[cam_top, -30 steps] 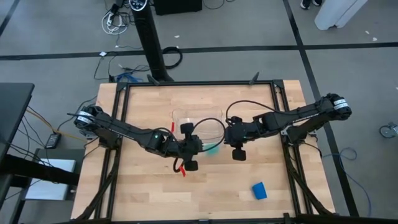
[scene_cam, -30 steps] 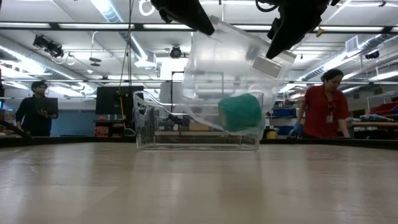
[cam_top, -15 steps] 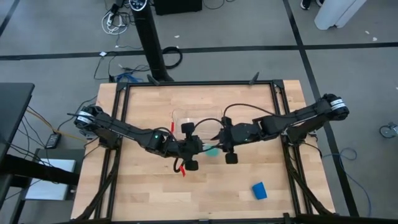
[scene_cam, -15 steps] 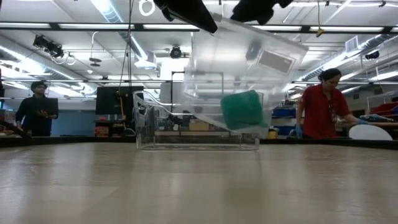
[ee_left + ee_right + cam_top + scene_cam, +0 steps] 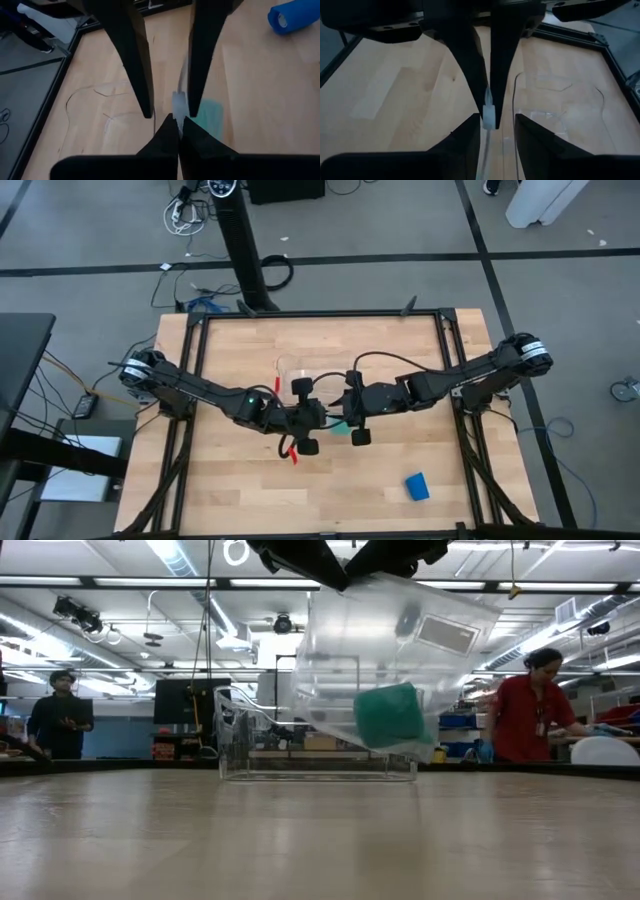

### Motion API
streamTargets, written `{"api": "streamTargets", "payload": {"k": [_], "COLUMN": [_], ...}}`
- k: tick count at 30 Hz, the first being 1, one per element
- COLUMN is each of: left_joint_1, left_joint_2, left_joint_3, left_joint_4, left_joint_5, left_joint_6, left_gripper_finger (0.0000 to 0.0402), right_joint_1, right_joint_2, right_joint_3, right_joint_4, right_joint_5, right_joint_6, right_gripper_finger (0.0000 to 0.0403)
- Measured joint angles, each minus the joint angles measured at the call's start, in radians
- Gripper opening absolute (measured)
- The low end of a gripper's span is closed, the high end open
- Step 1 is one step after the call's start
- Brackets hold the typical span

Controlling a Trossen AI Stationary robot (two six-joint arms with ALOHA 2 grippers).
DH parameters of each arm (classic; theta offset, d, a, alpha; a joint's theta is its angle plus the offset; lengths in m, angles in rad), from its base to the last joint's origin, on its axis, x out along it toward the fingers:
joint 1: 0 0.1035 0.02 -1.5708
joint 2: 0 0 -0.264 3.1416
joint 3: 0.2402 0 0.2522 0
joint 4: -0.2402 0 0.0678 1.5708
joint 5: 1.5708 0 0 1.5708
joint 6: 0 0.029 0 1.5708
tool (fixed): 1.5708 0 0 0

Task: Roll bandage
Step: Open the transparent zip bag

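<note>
My left hand (image 5: 178, 131) is shut on the edge of a clear plastic bag (image 5: 400, 640) and holds it tilted in the air above the middle of the tabletop (image 5: 230, 490). A teal-green block (image 5: 388, 715) sits low inside it, against the clear wall. Just to the right, my right hand (image 5: 492, 127) faces the left one. Its fingers stand apart, one on each side of the same plastic edge, not pressing on it (as far as its own wrist view shows).

The bandage (image 5: 416, 486) lies well apart from both hands, near the front right corner of the tabletop. It looks already like a small compact blue roll, so I judge the rolling itself is done or almost done. What is left seems to be the tidying – perhaps the roll goes into the bag.

Some things I cannot make out: in the low view both hands are cut off at the top, and a second clear container behind the lifted one is hard to separate from it.
</note>
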Motion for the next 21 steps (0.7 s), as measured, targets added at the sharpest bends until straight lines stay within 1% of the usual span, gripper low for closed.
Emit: {"api": "streamTargets", "payload": {"k": [3, 7, 12, 16, 21], "left_joint_1": [0.000, 0.000, 0.000, 0.000, 0.000], "left_joint_2": [0.000, 0.000, 0.000, 0.000, 0.000], "left_joint_3": [0.000, 0.000, 0.000, -0.001, -0.002], "left_joint_4": [-0.008, -0.007, -0.001, 0.014, 0.016], "left_joint_5": [0.000, 0.000, 0.000, -0.001, -0.020], "left_joint_6": [-0.003, -0.010, -0.021, -0.022, -0.022], "left_gripper_finger": [0.0002, 0.0002, 0.0002, 0.0002, 0.0003], "right_joint_1": [0.000, 0.000, 0.000, 0.000, -0.003], "right_joint_2": [-0.002, -0.002, -0.002, -0.002, -0.002], "right_joint_3": [0.000, 0.000, 0.000, 0.000, 0.001], "right_joint_4": [0.005, 0.009, 0.022, 0.015, 0.004], "right_joint_5": [-0.001, -0.004, -0.031, -0.034, -0.026], "right_joint_6": [-0.009, -0.020, -0.031, -0.047, -0.051], "right_gripper_finger": [0.0108, 0.0087, 0.0051, 0.0012, 0.0003]}}
